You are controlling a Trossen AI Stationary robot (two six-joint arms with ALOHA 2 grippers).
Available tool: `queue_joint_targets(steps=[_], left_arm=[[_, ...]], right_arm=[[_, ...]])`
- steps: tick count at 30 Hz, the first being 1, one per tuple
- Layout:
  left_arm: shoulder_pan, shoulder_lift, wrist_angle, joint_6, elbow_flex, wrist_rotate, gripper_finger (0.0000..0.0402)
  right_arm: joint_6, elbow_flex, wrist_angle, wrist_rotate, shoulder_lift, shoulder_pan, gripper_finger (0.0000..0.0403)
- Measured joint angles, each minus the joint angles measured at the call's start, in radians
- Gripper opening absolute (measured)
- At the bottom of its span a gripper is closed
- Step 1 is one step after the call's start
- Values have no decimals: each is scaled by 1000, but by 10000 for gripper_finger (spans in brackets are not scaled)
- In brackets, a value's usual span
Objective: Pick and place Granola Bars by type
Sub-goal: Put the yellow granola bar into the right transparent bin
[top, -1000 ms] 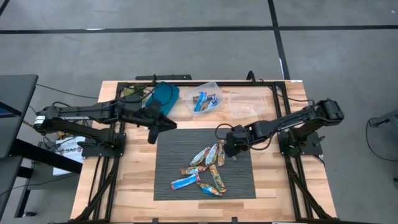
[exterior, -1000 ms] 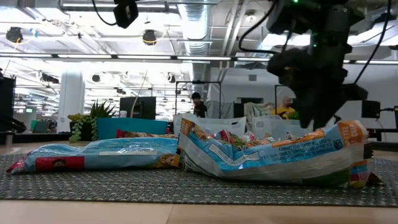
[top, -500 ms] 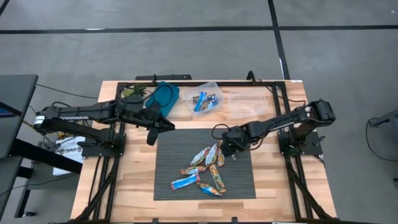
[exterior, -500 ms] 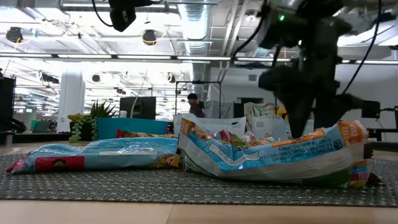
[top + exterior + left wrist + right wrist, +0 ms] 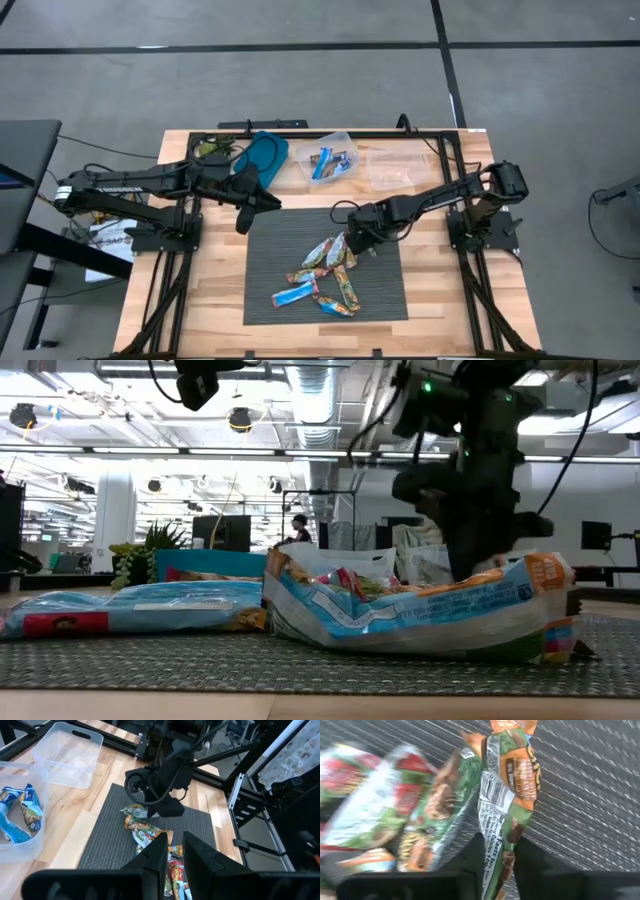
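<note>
Mat (image 5: 380, 290) far edge | R claw (image 5: 350, 240) clamps orange-brown bar (image 5: 512, 775) | L claw (image 5: 243, 222) nearly closed, empty, off mat

right gripper (image 5: 347, 243) lowered with fingers pinched narrow, left gripper (image 5: 243, 218) raised, nearly closed.

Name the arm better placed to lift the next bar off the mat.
Right. The right claw is down at the bar pile on the mat, its fingers closed around an orange-brown bar. The left claw hovers beside the mat's corner, off the pile.
</note>
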Motion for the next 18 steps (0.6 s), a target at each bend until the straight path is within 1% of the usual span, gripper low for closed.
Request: queue_joint_targets(steps=[2, 4, 8, 11, 14, 16, 18], left_arm=[[0, 0, 11, 12, 0, 0, 49], [0, 0, 21, 25, 0, -1, 49], [0, 0, 65, 39, 0, -14, 49], [0, 0, 106, 45, 0, -55, 49], [4, 1, 140, 82, 0, -87, 49], [15, 22, 151, 89, 8, -86, 49], [34, 53, 120, 79, 24, -74, 49]], right_arm=[[-20, 16, 6, 15, -11, -6, 43], [-35, 31, -1, 42, -33, -16, 33], [-56, 48, -1, 123, -100, -62, 38], [-74, 50, -10, 197, -170, -113, 46], [-107, 51, -52, 269, -244, -180, 46], [-132, 51, -97, 304, -288, -233, 43], [-162, 51, -148, 320, -324, -290, 40]])
